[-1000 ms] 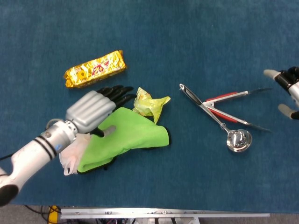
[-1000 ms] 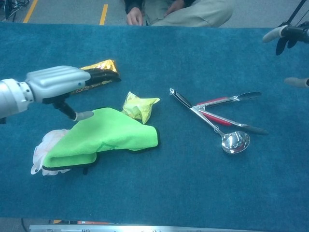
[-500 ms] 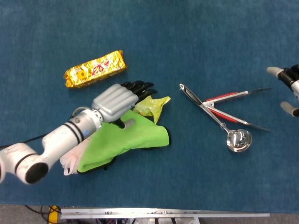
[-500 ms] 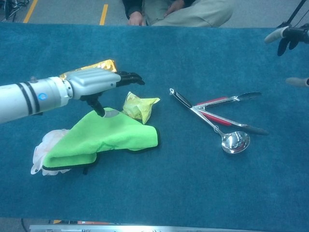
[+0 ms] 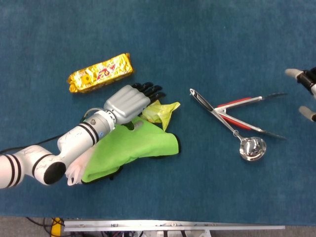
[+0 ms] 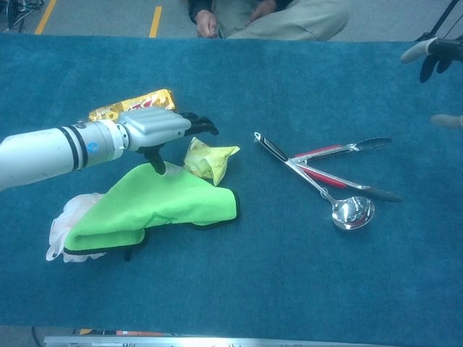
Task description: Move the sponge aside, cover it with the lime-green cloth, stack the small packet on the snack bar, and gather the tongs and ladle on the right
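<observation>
The lime-green cloth (image 5: 136, 145) (image 6: 155, 202) lies over the white sponge (image 5: 75, 168) (image 6: 64, 220), which pokes out at its left end. A small yellow packet (image 5: 159, 111) (image 6: 207, 159) rests by the cloth's far corner. The gold snack bar (image 5: 101, 72) (image 6: 119, 107) lies behind it. My left hand (image 5: 129, 102) (image 6: 160, 128) hovers open above the packet and the cloth's edge, fingers stretched toward the packet. Tongs (image 5: 247, 111) (image 6: 340, 163) and ladle (image 5: 252, 148) (image 6: 351, 211) lie crossed at right. My right hand (image 5: 307, 94) (image 6: 432, 61) is open at the far right edge, away from them.
Blue felt covers the table (image 5: 197, 39). The table's front edge (image 5: 173, 226) runs along the bottom. A seated person (image 6: 268, 18) is behind the far edge.
My left hand has moved right and forward from beside the cloth to above the packet. My right hand has drifted slightly further right.
</observation>
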You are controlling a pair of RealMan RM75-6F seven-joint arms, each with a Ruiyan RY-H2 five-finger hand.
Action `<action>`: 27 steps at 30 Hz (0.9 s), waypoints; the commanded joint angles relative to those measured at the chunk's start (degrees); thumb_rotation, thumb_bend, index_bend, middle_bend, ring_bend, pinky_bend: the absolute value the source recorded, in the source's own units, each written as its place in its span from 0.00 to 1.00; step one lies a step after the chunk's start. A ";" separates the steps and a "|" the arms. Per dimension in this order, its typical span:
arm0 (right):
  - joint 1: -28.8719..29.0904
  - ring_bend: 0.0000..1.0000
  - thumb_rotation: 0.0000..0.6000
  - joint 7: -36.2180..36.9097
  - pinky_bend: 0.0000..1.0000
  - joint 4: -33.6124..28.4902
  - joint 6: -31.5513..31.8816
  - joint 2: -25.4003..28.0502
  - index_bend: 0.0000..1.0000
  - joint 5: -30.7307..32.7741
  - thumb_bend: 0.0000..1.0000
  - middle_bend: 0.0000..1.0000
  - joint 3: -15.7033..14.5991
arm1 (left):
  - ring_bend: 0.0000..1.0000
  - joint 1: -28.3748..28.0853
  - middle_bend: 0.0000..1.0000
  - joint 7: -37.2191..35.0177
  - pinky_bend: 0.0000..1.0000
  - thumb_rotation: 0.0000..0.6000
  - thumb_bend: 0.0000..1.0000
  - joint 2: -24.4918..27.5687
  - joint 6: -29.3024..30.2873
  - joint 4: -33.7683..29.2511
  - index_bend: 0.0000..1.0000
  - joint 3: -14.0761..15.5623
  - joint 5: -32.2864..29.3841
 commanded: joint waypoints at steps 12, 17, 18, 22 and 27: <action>-0.51 0.37 1.00 1.25 0.58 0.49 0.29 0.30 0.23 0.10 0.15 0.42 0.25 | 0.02 -2.58 0.11 3.77 0.15 1.00 0.36 -3.51 1.38 1.71 0.13 1.28 -5.73; -0.81 0.37 1.00 1.84 0.58 0.58 0.54 0.44 0.23 0.01 0.15 0.42 0.22 | 0.02 -3.78 0.11 5.69 0.15 1.00 0.36 -4.60 1.65 2.05 0.13 1.85 -8.18; -0.87 0.37 1.00 1.90 0.58 0.64 0.58 0.48 0.23 -0.01 0.15 0.42 0.20 | 0.02 -3.95 0.11 5.91 0.15 1.00 0.36 -4.82 1.75 2.16 0.13 1.88 -8.64; -1.00 0.37 1.00 2.38 0.58 0.75 0.58 0.64 0.23 0.10 0.15 0.42 0.25 | 0.02 -4.58 0.11 6.79 0.15 1.00 0.36 -5.60 2.36 2.57 0.16 2.04 -10.23; -1.10 0.37 1.00 3.07 0.58 0.91 0.71 0.72 0.23 0.09 0.15 0.42 0.42 | 0.05 -5.07 0.16 7.76 0.15 1.00 0.36 -6.71 3.44 3.08 0.24 2.37 -11.67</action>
